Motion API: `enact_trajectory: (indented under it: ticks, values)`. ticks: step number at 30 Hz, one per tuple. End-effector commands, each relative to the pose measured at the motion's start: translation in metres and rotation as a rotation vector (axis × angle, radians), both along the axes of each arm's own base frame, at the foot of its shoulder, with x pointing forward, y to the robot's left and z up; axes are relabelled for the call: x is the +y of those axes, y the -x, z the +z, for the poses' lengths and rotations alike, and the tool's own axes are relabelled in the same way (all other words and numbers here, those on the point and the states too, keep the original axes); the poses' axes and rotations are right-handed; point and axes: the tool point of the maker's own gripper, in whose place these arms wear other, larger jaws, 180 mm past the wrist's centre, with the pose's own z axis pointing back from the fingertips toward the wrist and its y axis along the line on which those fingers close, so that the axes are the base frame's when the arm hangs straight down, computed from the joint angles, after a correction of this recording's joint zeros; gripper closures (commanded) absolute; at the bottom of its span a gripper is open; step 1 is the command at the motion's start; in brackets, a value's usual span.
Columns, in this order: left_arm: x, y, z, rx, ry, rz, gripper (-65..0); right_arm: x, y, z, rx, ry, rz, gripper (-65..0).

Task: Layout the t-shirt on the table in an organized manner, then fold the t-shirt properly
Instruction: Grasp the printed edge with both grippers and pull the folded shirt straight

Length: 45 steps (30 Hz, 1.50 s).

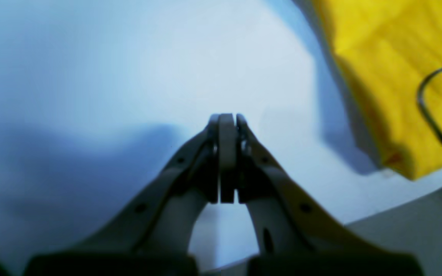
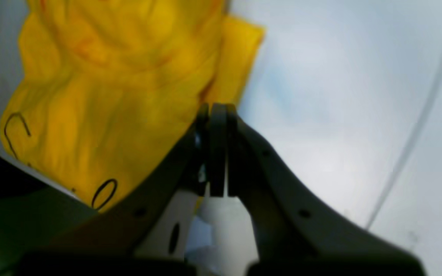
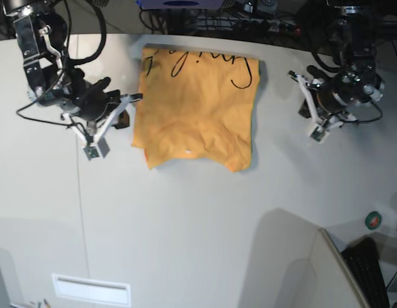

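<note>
The t-shirt [image 3: 195,106] lies on the table [image 3: 185,224] at the far centre, folded into a rough rectangle with dark cursive lines along its far edge. My right gripper [image 3: 137,97] is shut at the shirt's left edge. In the right wrist view its tips [image 2: 217,109] sit over the border of the yellow-orange cloth [image 2: 102,96], and no fabric shows between them. My left gripper [image 3: 292,75] is shut and holds nothing, a short way right of the shirt. In the left wrist view it [image 1: 226,119] hovers over bare table [image 1: 129,57], with the shirt [image 1: 393,76] at upper right.
A thin dark seam [image 3: 79,192] runs down the table's left side. A green tape roll [image 3: 374,220] and a keyboard [image 3: 368,263] sit at the lower right past a table edge. Cables line the far edge. A white slot [image 3: 90,289] lies near the front.
</note>
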Motion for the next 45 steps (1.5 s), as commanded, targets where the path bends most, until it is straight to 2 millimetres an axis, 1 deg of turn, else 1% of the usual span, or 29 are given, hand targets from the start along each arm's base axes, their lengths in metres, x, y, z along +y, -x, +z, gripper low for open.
enact_trajectory:
  ticks: [1,3,5,6,7,9,11,12,14,15,17,21,22,24,26,28,29,30,32,34,35,36,37,39,41,43,44,45]
  values:
    - [0.018,0.003,0.005,-0.016,0.016,0.058,0.0,0.015,-0.001,0.007,-0.027,-0.026,0.038,0.0]
    - [0.034,0.012,0.003,-0.017,0.077,0.151,0.0,0.038,0.008,0.007,-0.016,-0.057,0.085,0.0]
    - [0.049,0.018,0.003,-0.020,0.094,0.214,0.0,0.050,0.009,0.008,-0.034,-0.080,0.098,0.0]
    - [0.052,0.020,0.002,-0.018,0.095,0.227,0.0,0.055,0.012,0.004,-0.032,-0.086,0.105,0.0]
    - [0.054,0.021,0.001,-0.015,0.095,0.235,0.0,0.057,0.014,-0.002,-0.025,-0.089,0.108,0.0]
    - [0.051,0.021,0.000,-0.013,0.098,0.231,0.0,0.059,0.020,-0.017,0.003,-0.081,0.113,0.0]
    - [0.048,0.023,-0.001,-0.010,0.100,0.228,0.0,0.056,0.027,-0.038,0.040,-0.066,0.106,0.0]
    - [0.043,0.022,-0.002,-0.014,0.114,0.231,0.0,0.052,0.029,-0.047,0.050,-0.058,0.091,0.0]
    - [0.031,0.020,-0.002,-0.024,0.138,0.228,0.0,0.044,0.030,-0.058,0.050,-0.046,0.069,0.0]
    - [0.018,0.017,-0.002,-0.027,0.150,0.198,0.0,0.044,0.032,-0.059,0.051,-0.047,0.068,0.0]
    - [-0.007,0.014,-0.001,-0.025,0.167,0.128,0.0,0.046,0.038,-0.051,0.038,-0.058,0.079,0.0]
    - [-0.074,0.007,0.004,-0.040,0.252,0.003,0.0,0.055,0.047,-0.017,-0.034,-0.104,0.108,0.0]
    - [-0.089,0.006,0.005,-0.042,0.270,-0.025,0.0,0.054,0.049,-0.013,-0.042,-0.104,0.114,0.0]
    - [-0.115,0.008,0.004,-0.030,0.304,-0.083,0.0,0.055,0.053,-0.011,-0.040,-0.107,0.119,0.0]
    - [-0.138,0.015,-0.001,-0.003,0.330,-0.139,0.0,0.056,0.059,-0.017,-0.019,-0.106,0.119,0.0]
    - [-0.157,0.023,-0.006,0.029,0.352,-0.188,0.0,0.051,0.069,-0.033,0.028,-0.089,0.110,0.0]
    - [-0.163,0.028,-0.011,0.051,0.359,-0.205,0.0,0.047,0.074,-0.043,0.056,-0.075,0.105,0.0]
    - [-0.168,0.032,-0.016,0.071,0.367,-0.217,0.0,0.042,0.077,-0.052,0.078,-0.061,0.095,0.0]
    - [-0.164,0.039,-0.030,0.120,0.354,-0.211,0.0,0.036,0.078,-0.062,0.105,-0.043,0.085,0.0]
    - [-0.161,0.044,-0.039,0.147,0.346,-0.199,0.0,0.035,0.078,-0.061,0.101,-0.042,0.087,0.0]
    - [-0.160,0.042,-0.038,0.135,0.347,-0.203,0.0,0.038,0.077,-0.054,0.084,-0.053,0.090,0.0]
    - [-0.160,0.042,-0.038,0.124,0.353,-0.211,0.0,0.042,0.079,-0.047,0.072,-0.067,0.094,0.0]
    - [-0.160,0.046,-0.037,0.120,0.357,-0.215,0.0,0.048,0.079,-0.037,0.050,-0.087,0.101,0.0]
    - [-0.160,0.046,-0.030,0.097,0.354,-0.232,0.0,0.059,0.083,-0.022,0.026,-0.118,0.118,0.0]
    - [-0.162,0.051,-0.027,0.095,0.354,-0.237,0.0,0.063,0.085,-0.015,0.018,-0.132,0.124,0.0]
    - [-0.161,0.056,-0.033,0.116,0.357,-0.229,0.0,0.064,0.091,-0.021,0.054,-0.126,0.129,0.0]
    - [-0.160,0.060,-0.038,0.136,0.357,-0.223,0.0,0.062,0.097,-0.030,0.085,-0.114,0.130,0.0]
    - [-0.157,0.066,-0.045,0.161,0.357,-0.214,0.0,0.065,0.105,-0.039,0.115,-0.109,0.140,0.0]
